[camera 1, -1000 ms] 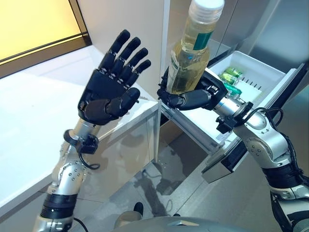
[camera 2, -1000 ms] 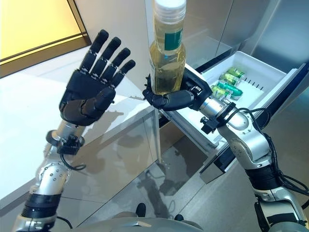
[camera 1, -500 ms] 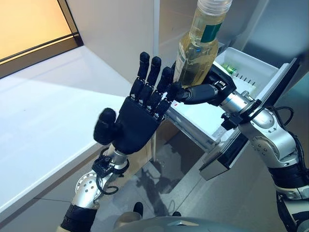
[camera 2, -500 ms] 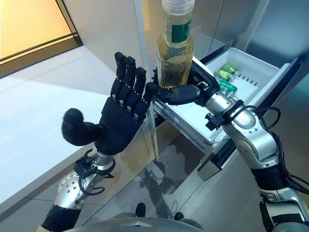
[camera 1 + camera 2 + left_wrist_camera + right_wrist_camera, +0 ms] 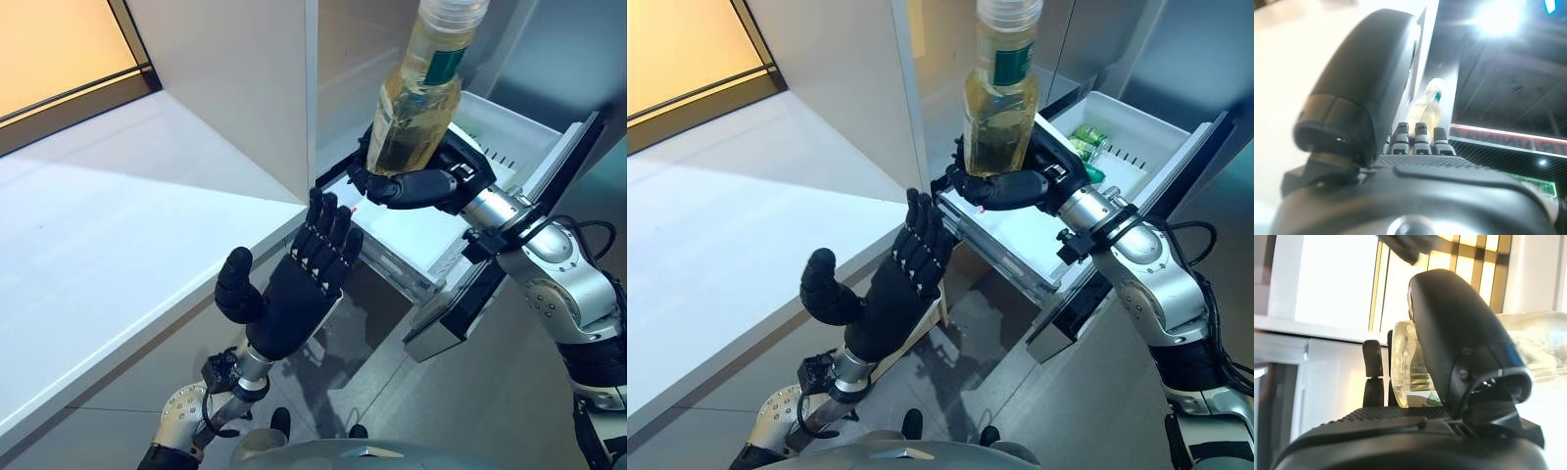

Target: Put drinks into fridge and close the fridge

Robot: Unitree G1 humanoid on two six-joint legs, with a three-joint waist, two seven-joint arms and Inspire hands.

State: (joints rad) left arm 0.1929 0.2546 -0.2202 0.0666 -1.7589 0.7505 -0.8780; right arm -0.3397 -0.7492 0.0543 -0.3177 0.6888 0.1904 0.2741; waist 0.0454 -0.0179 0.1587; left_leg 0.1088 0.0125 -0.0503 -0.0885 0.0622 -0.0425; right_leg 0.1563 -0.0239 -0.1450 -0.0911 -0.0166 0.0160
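Gripped upright in the curled right hand (image 5: 423, 184) above the open white fridge drawer (image 5: 421, 235), clear yellow-drink bottle (image 5: 416, 108); best lowered slowly beside green cans (image 5: 1084, 142), with spread left hand (image 5: 294, 294) below the drawer front.

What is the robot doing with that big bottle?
The robot is putting drinks away. Its right hand is curled round the bottom of a bottle of yellowish drink, holding it upright above the open white fridge drawer. A few green cans already lie at the back of that drawer. The left hand is open and holds nothing, lower down in front of the drawer. The bottle is not in yet, and the fridge is not closed.
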